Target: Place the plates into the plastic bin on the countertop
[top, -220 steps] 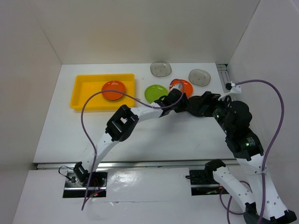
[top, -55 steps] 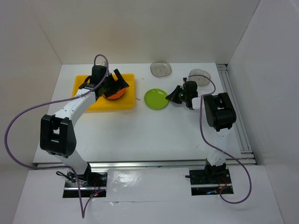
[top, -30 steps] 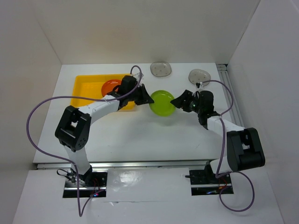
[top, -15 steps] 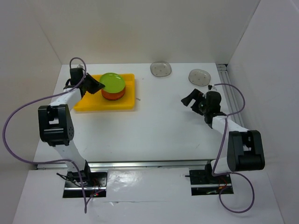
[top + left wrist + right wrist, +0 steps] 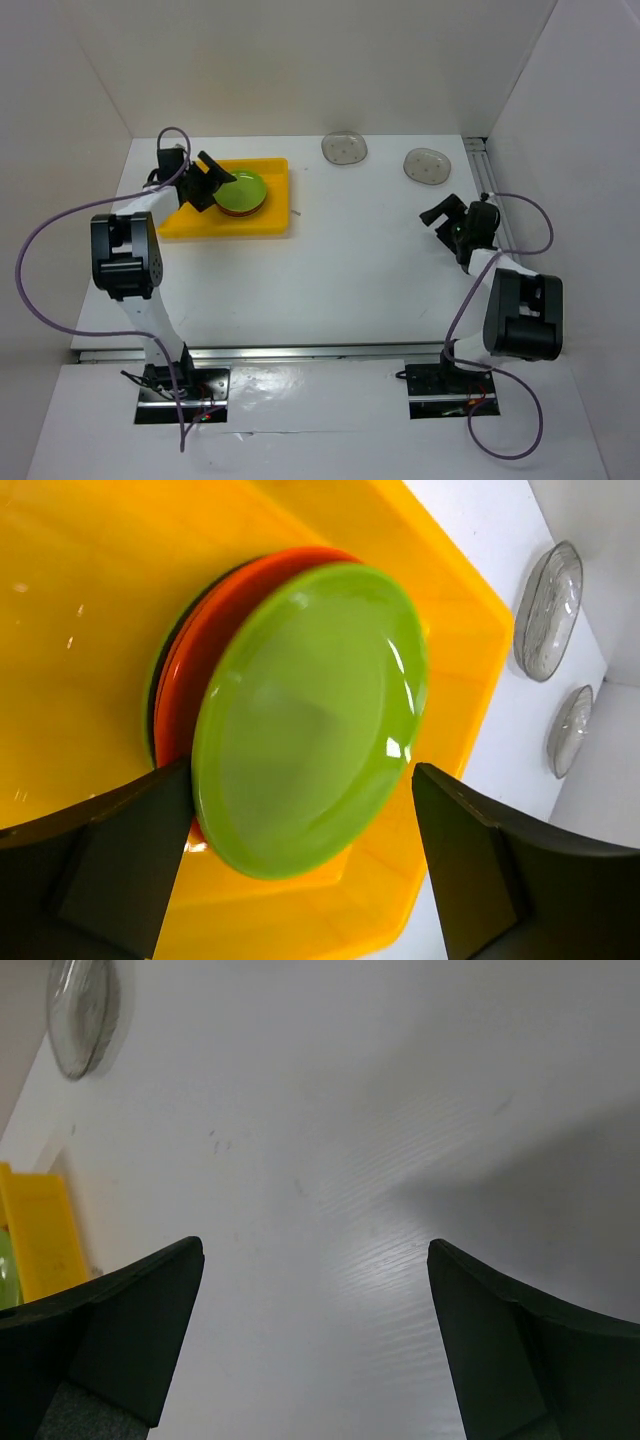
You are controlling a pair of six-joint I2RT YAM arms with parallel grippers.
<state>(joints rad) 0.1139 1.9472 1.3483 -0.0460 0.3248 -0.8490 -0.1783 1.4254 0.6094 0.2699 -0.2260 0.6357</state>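
The yellow plastic bin (image 5: 180, 215) sits at the back left of the white countertop (image 5: 330, 270). A green plate (image 5: 243, 190) lies on top of orange plates inside it; in the left wrist view the green plate (image 5: 310, 715) rests on an orange plate (image 5: 195, 670) in the bin (image 5: 100, 600). My left gripper (image 5: 212, 180) is open beside the stack, its fingers apart and holding nothing. My right gripper (image 5: 440, 215) is open and empty over bare countertop (image 5: 330, 1160) at the right. Two clear grey plates (image 5: 345, 148) (image 5: 427, 165) lie at the back.
White walls bound the countertop on three sides. A metal rail (image 5: 490, 185) runs along the right edge. In the right wrist view a clear plate (image 5: 85, 1005) shows at top left and the bin's corner (image 5: 45, 1230) at the left edge.
The green plate went from the middle of the countertop onto the orange plates in the bin. My left gripper let go of it and stands open beside it. My right arm drew back to the right.
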